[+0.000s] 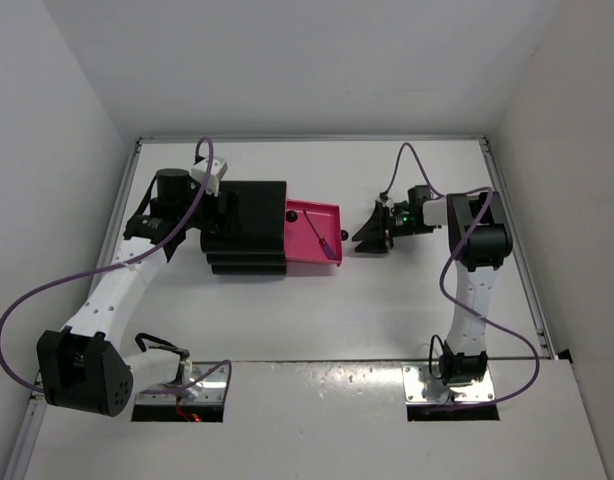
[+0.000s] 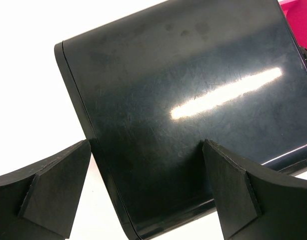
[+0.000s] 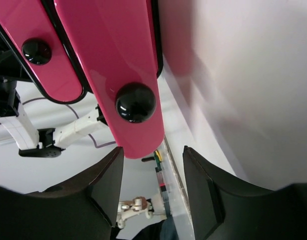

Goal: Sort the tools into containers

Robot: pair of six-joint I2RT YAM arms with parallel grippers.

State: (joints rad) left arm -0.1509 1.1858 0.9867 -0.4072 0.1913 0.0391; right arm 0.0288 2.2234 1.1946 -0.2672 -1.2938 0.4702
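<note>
The cabinet (image 1: 245, 228) is a black stepped block of glossy plastic; in the left wrist view its flat top shows fine scratches and a long bright reflection, and its corners are rounded. One open drawer (image 1: 322, 215) sticks out on the right side of the cabinet over the white table (image 1: 387, 320); it is a shallow magenta-pink tray with a low rim. The screwdriver (image 1: 322, 240) lies slanted on the drawer floor as a thin dark-purple line; more detail is too small to tell.

In the right wrist view the drawer front is smooth, shiny pink with a rounded end, and it carries a round, polished black knob (image 3: 136, 102); a second drawer front (image 3: 53, 55) with the same kind of knob sits just beside it.

The right pincer (image 3: 151, 185) is partly open and has hold of nothing; its matte black fingers (image 3: 96, 192) are near the knob but apart from it, and the knob is ahead of the gap, not inside it.

The left pincer (image 2: 148, 192) is wide apart and carries nothing; it hangs over the cabinet top, one wedge-shaped rubbery finger (image 2: 53, 187) beyond the cabinet's edge and the other over the top.
</note>
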